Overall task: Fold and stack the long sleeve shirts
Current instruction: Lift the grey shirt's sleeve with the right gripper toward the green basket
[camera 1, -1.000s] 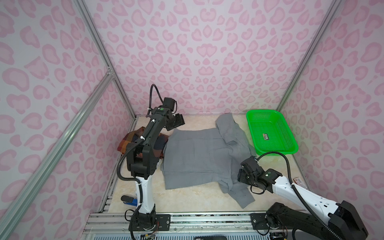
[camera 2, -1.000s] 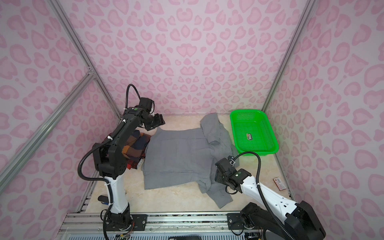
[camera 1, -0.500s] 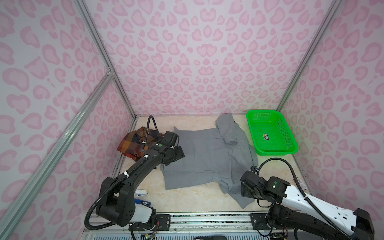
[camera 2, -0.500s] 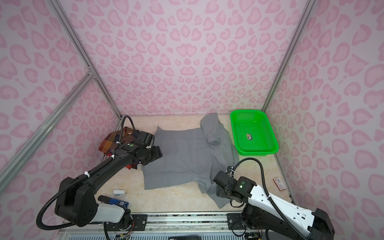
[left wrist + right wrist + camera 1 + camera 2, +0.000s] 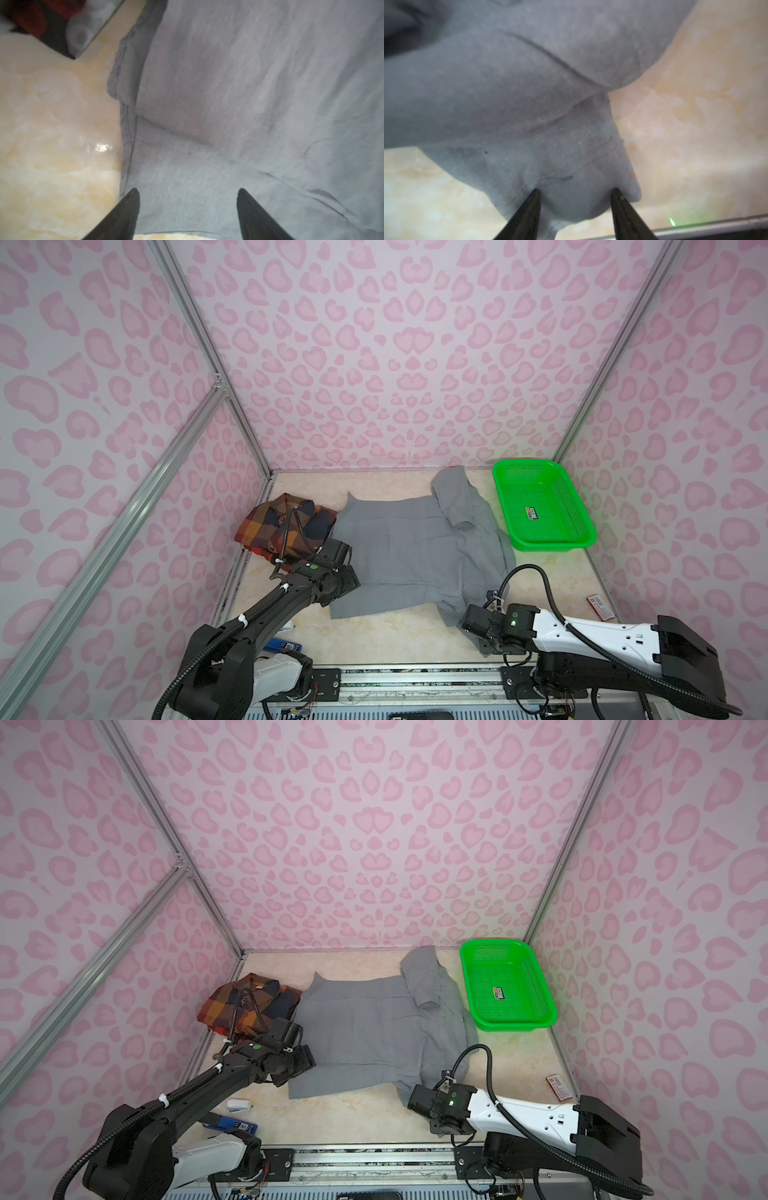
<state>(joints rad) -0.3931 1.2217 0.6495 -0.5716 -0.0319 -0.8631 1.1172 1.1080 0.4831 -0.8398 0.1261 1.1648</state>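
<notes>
Two shirts, one basket: plaid shirt (image 5: 282, 526) bundled far left, gray shirt (image 5: 415, 547) spread mid-table, green basket (image 5: 552, 542) far right. Left gripper (image 5: 187, 190) hovers over the gray shirt's near-left corner, jaws wide, holding nothing. Right gripper (image 5: 574, 190) is half-narrowed, sleeve end bunched between its jaws. Firm hold? Cannot tell.

text: none legible | sticker (image 5: 531, 513) in green basket (image 5: 548, 544): too small | red packet (image 5: 599, 605): blurred

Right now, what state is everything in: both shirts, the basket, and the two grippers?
gray shirt: spread flat, unfolded, one sleeve trailing forward.
plaid shirt: compact bundle at left.
green basket: upright, holding only a small tag.
left gripper: open over the gray shirt's edge.
right gripper: astride the gray shirt's sleeve end; grip unclear.
</notes>
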